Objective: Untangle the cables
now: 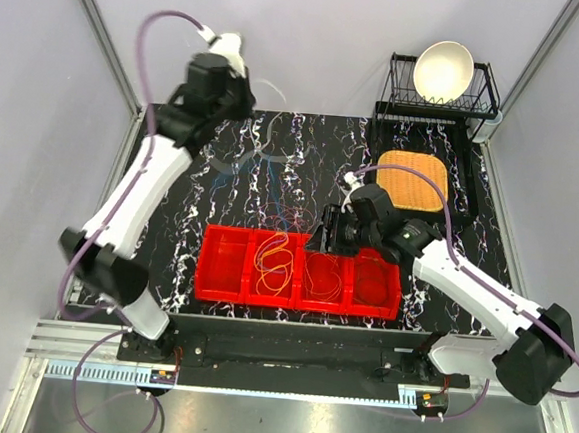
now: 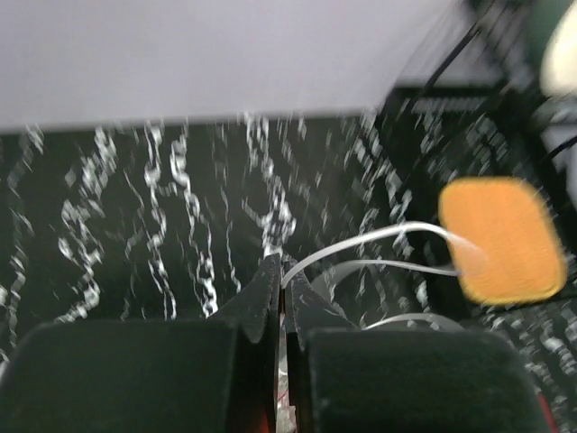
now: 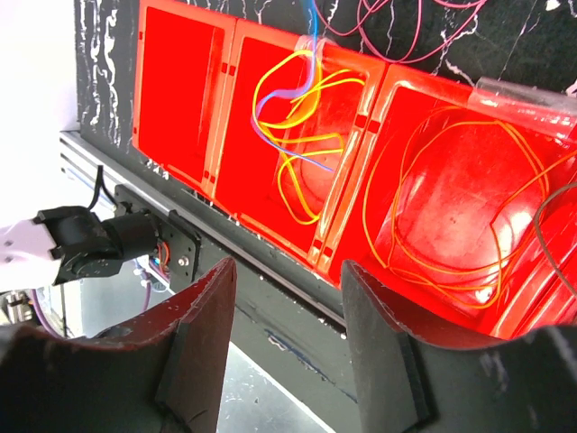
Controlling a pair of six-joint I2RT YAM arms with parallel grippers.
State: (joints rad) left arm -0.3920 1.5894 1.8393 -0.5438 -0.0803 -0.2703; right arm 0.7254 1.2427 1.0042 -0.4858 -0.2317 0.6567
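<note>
My left gripper (image 1: pixel 245 81) is raised over the back edge of the table, left of centre, and is shut on a white cable (image 2: pixel 361 245), which loops away to the right; the jaws (image 2: pixel 282 263) are pressed together on it. A yellow cable (image 3: pixel 297 122) and a blue cable (image 3: pixel 281 97) lie in the second red bin, also seen from above (image 1: pixel 276 261). An orange cable (image 3: pixel 451 212) is coiled in the third bin. Maroon cables (image 3: pixel 406 23) lie on the table behind the bins. My right gripper (image 1: pixel 320 239) hovers open and empty (image 3: pixel 288 280) over the bins' back edge.
A red tray of several bins (image 1: pixel 223 233) stands at the table's front. An orange mat (image 1: pixel 411 181) lies at the back right, also in the left wrist view (image 2: pixel 502 239). A black dish rack with a white bowl (image 1: pixel 443 70) stands behind it. Thin loose cables (image 1: pixel 290 215) lie mid-table.
</note>
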